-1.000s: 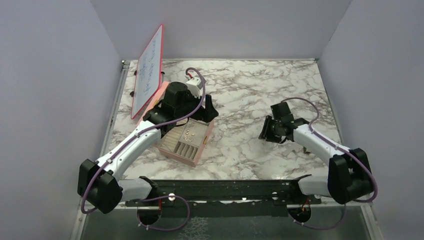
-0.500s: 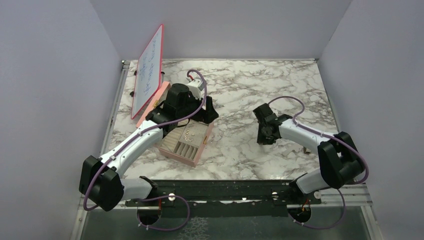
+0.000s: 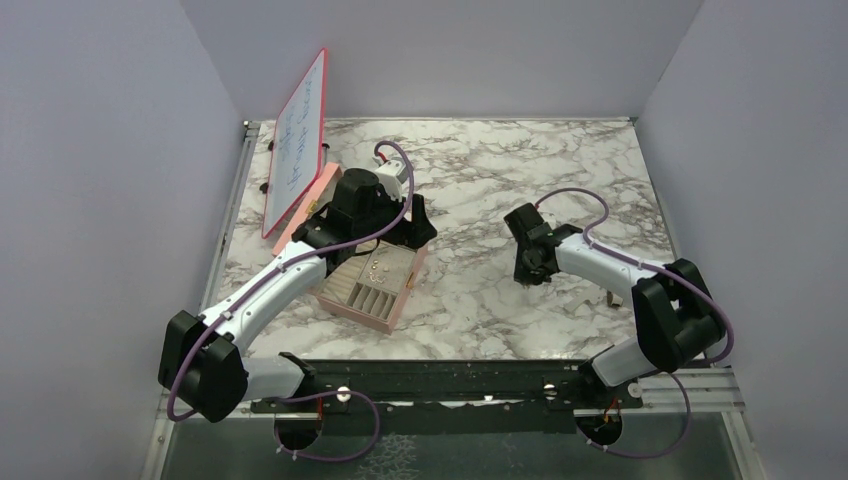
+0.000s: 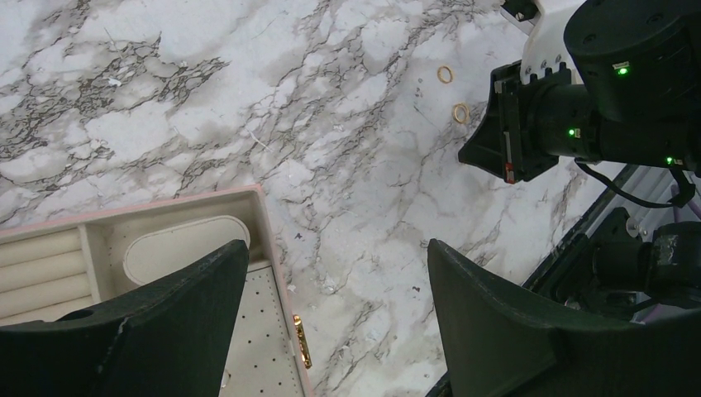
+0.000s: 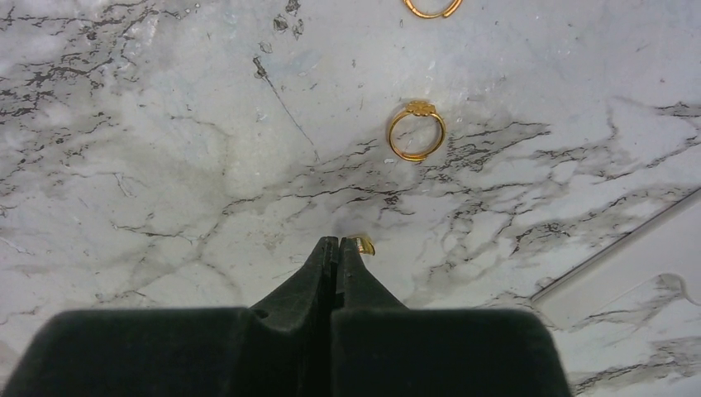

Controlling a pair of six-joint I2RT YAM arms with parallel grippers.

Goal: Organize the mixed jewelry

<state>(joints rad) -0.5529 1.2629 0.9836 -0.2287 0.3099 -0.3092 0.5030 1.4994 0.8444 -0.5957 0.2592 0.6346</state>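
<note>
The black right gripper (image 5: 335, 244), fingers pressed together, points at the marble tabletop (image 5: 165, 165); a tiny gold-coloured stud (image 5: 361, 245) touches its tip's right side.

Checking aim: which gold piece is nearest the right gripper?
The tiny gold piece at the right gripper's tips; the ornamented gold ring and half-cropped ring lie farther.

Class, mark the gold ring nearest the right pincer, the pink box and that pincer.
gold ring (image 5: 420, 108): right wrist view, its ornament.
pink box (image 3: 357, 311): top view, near wall.
right pincer (image 5: 336, 242): right wrist view, closed tips.
</note>
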